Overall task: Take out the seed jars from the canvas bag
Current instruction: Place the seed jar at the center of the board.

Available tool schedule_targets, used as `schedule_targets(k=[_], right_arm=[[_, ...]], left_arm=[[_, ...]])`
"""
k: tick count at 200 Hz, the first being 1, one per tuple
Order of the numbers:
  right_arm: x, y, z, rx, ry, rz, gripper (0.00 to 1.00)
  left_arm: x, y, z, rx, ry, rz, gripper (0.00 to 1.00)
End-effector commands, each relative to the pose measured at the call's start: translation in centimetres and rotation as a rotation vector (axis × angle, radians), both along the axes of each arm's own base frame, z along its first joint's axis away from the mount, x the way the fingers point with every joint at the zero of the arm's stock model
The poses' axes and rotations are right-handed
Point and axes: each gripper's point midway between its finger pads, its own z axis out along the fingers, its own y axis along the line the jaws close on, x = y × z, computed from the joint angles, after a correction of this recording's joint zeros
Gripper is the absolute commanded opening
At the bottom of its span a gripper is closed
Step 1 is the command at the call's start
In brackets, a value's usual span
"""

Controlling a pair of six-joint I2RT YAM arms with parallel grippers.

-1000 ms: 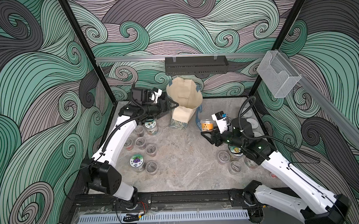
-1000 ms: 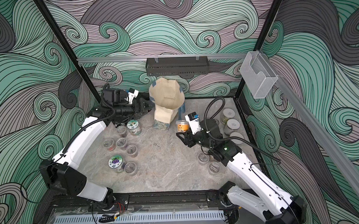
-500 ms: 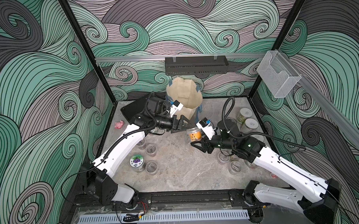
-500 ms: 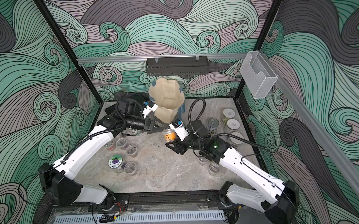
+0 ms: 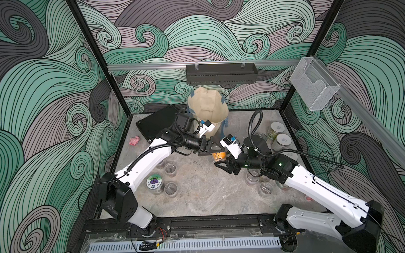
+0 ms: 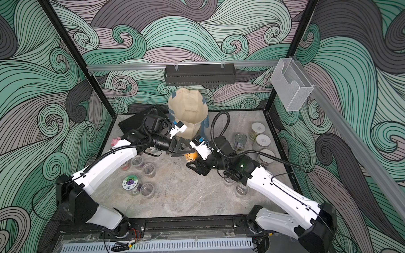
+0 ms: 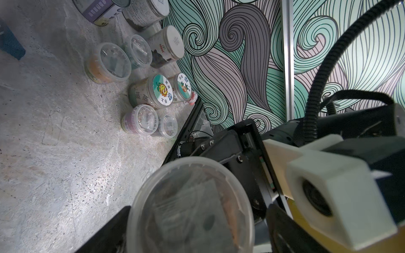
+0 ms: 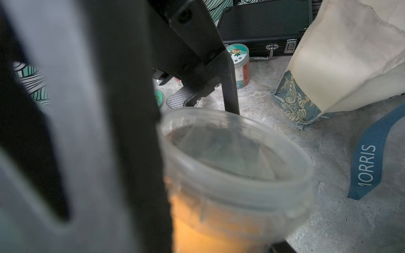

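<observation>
Nearest the front, loose seed jars (image 5: 170, 189) sit clumped under both arms, with a sticker-lid jar (image 5: 154, 181) in the left bunch. Mid-table, the right gripper (image 5: 221, 162) is pinching an orange jar (image 8: 236, 170). The left gripper (image 5: 213, 150) is spread wide around its lid, crowding the view. Further back the canvas bag (image 5: 208, 110) stands upright, its strap (image 8: 370, 162) trailing on the table (image 5: 199, 196), with a black case (image 5: 158, 124) beside it.
</observation>
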Motion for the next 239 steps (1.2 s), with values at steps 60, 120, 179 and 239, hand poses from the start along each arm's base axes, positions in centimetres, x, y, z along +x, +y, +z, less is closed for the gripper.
schedule_targets(k=[60,120,179,239], right_arm=[[-0.2,0.6,0.7,0.011,-0.019,0.027,0.52],[0.2,0.3,0.5,0.001,-0.03,-0.001,0.71],[2.5,-4.4,-0.1,-0.058,-0.079,-0.296,0.99],[2.4,-11.5,-1.4,-0.024,-0.093,-0.637,0.99]], left_arm=[[-0.8,-1.2,-0.1,-0.022,0.033,-0.068,0.68],[-0.6,-1.4,0.0,-0.027,0.031,-0.066,0.62],[1.4,-0.1,-2.9,0.133,-0.073,0.043,0.62],[6.0,3.4,-12.0,0.536,-0.308,0.342,0.64]])
